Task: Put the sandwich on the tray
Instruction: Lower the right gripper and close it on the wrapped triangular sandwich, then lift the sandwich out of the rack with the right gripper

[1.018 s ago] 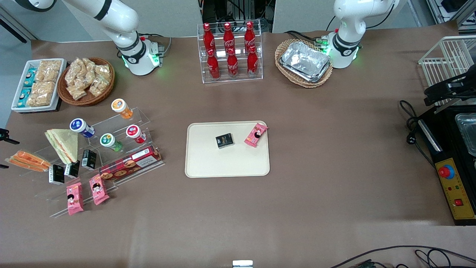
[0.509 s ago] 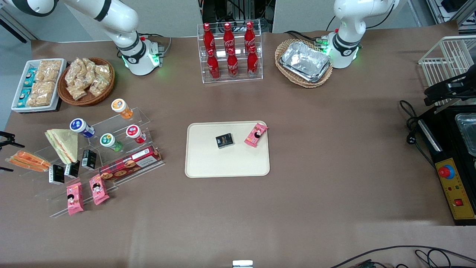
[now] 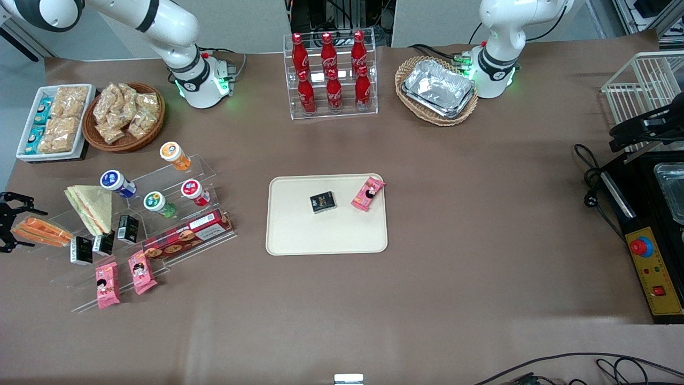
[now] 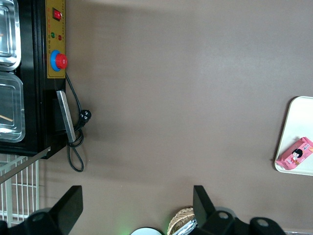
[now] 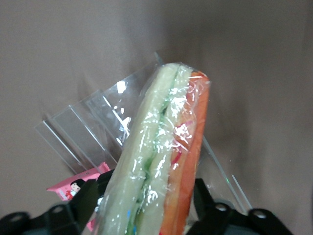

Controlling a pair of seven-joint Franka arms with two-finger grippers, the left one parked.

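Black two-finger gripper point(image 3: 6, 222) jaws wide, straddling end of orange-and-pale striped clear-wrapped sandwich point(image 3: 40, 230) on clear acrylic stand point(image 3: 59, 224); cream rectangular tray point(image 3: 299, 235) well apart.

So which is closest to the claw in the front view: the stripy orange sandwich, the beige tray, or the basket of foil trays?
Claw, at the working arm's end of the table:
1. Clear-wrapped orange-striped sandwich, between its fingers.
2. Cream-beige rectangular tray, mid-table.
3. Wicker basket of foil trays, toward the parked arm's end.

The brown table point(image 3: 481, 224) carries the tray point(image 3: 299, 235) at its middle, with the gripper point(image 3: 6, 222) at the working arm's end.
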